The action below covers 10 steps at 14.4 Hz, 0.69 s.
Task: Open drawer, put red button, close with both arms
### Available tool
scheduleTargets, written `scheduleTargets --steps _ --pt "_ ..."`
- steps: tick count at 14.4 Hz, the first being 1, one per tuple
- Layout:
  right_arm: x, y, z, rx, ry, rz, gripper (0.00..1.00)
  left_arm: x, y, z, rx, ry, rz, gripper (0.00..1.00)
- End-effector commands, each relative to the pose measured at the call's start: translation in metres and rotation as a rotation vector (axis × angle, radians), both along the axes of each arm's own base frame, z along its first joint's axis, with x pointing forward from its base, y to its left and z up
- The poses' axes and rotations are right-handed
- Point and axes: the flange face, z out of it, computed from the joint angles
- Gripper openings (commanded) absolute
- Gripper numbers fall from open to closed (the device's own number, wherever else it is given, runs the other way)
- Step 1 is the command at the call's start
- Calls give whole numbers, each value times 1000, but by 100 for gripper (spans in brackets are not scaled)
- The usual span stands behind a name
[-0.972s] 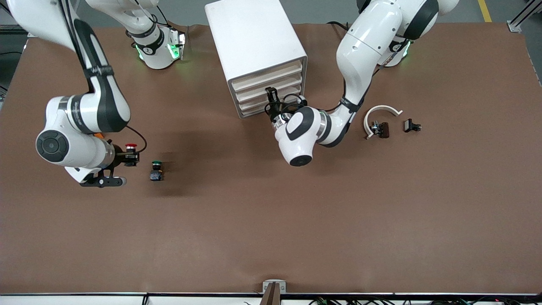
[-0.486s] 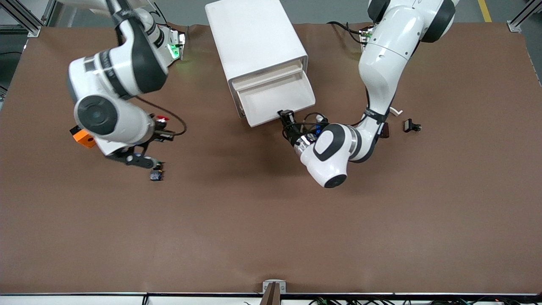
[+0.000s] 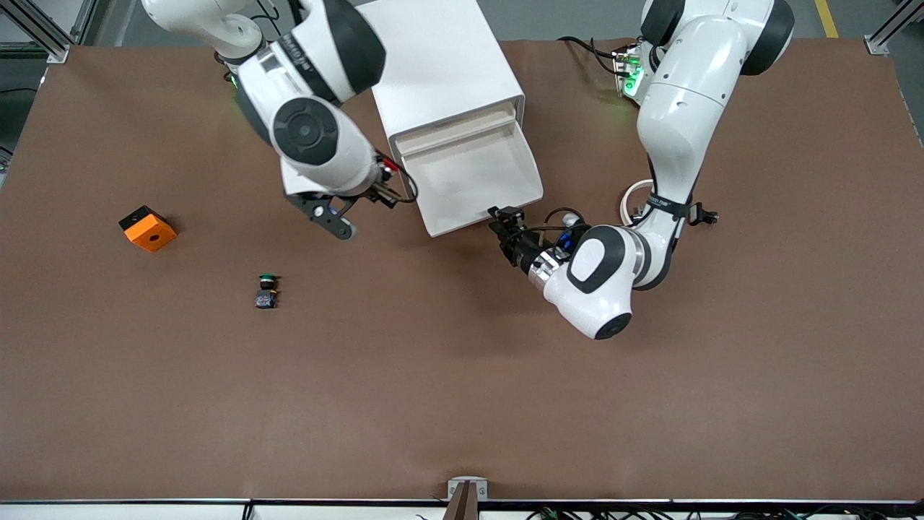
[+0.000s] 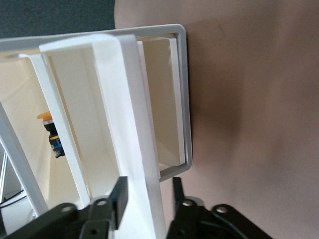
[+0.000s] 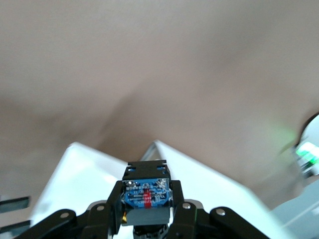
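Now your right arm's black two-finger gripper, clamped on the tiny red-capped push button, has swung from mid-table to beside the shallow white plastic drawer, near the table's top edge. Your left gripper is opening at the drawer's front, pulled further out; dropping comes next.

Left gripper at open drawer front, right gripper beside cabinet

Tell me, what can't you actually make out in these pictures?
- The red button: in the front view the right arm's wrist covers all but a red speck; the right wrist view shows only its underside.
- The right gripper: fingertips hidden by that button.
- The drawer: a bit of the front edge at the left gripper is covered.
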Motion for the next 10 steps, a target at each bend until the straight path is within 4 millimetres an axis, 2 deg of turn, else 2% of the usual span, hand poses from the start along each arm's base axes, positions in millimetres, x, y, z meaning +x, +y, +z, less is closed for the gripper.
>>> scheduleTargets --steps 1,2,4,7,9,10 --pt "-15 42 -3 -12 -24 -141 22 14 6 24 -30 -96 -32 100" --pt "-22 57 -10 -20 -37 -193 22 23 10 41 -41 -147 -43 100" --pt "-26 75 -25 -36 -54 -291 22 40 30 78 -63 -270 -63 100" --pt "-40 106 -53 -48 -64 -340 22 69 92 148 -157 -517 -116 100" --pt "-45 120 -71 -39 -74 -349 22 84 142 186 -219 -681 -164 100" --pt "-46 125 -81 -36 -78 -350 22 89 162 197 -236 -746 -193 100"
